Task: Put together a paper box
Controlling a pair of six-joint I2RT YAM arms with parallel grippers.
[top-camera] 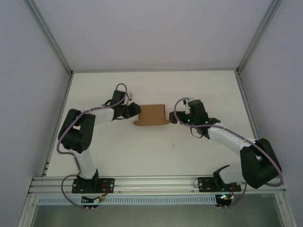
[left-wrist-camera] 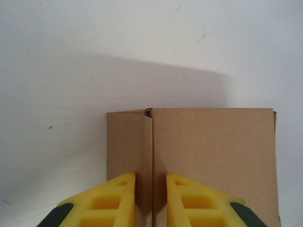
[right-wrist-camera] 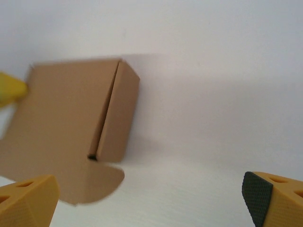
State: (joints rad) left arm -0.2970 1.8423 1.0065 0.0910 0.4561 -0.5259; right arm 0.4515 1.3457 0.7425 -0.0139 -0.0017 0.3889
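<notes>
**Box mid-counter, a hand at each end**

White counter point(top-camera: 156, 156), arm bases bolted along near edge. Left arm point(top-camera: 80, 137) and right arm point(top-camera: 236, 142) both bent inward, wrists meeting approx. at centre.

Paper box point(top-camera: 151, 115) on counter, about the middle, between the two hands. Brown, unmarked, only partly folded, small tabs sticking out at both near corners. Via right wrist cam: box point(right-wrist-camera: 66, 113) w/ one side wall folded up, rounded flap point(right-wrist-camera: 97, 184) sticking out above counter at its near corner.

Left hand point(top-camera: 134, 111) at box's left end, up against it. Via left wrist cam: left hand point(left-wrist-camera: 150, 182) down to a narrow gap, yellow fingers point(left-wrist-camera: 118, 198) either side of a vertical fold in box point(left-wrist-camera: 213, 156). Pressing the cardboard or not, can't tell.

Right hand point(top-camera: 174, 118) just beside box's right end. Via right wrist cam: right hand point(right-wrist-camera: 150, 187) spread wide, nothing held. One finger overlapping flap's edge in that view, contact unclear.
</notes>
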